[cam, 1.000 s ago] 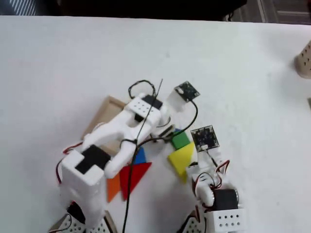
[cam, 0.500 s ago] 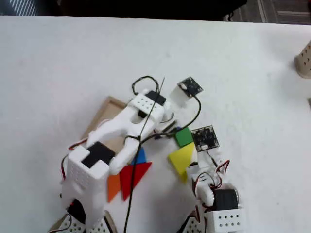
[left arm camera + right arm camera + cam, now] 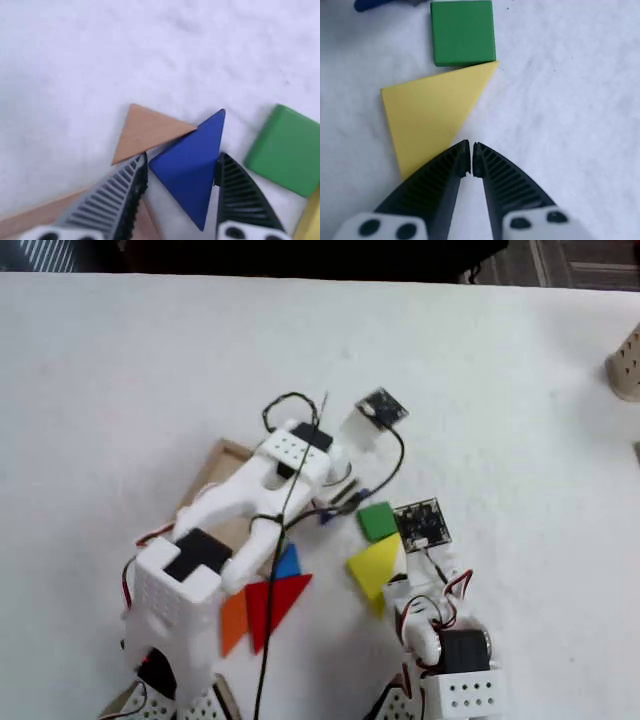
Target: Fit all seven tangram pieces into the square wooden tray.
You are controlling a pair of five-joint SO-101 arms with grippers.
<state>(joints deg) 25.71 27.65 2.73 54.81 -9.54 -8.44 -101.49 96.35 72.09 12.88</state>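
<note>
My left gripper (image 3: 181, 162) is shut on a dark blue triangle (image 3: 192, 165), which is just outside a corner of the wooden tray (image 3: 145, 131). In the high view this gripper (image 3: 338, 505) sits at the tray's (image 3: 222, 462) right side, left of the green square (image 3: 376, 521). The green square (image 3: 286, 149) lies flat on the table. My right gripper (image 3: 471, 159) is shut with nothing in it, at the tip of the yellow triangle (image 3: 430, 115), with the green square (image 3: 463, 32) beyond it. A red triangle (image 3: 272, 605), an orange piece (image 3: 232, 625) and a light blue piece (image 3: 288, 563) lie beside the left arm.
The left arm covers much of the tray in the high view. A beige perforated object (image 3: 626, 365) stands at the right edge. The white table stretches open to the far side and to the right. Both arm bases stand at the near edge.
The left gripper has shifted left, away from the green square, carrying the blue triangle toward the tray corner. The right arm has kept still.
</note>
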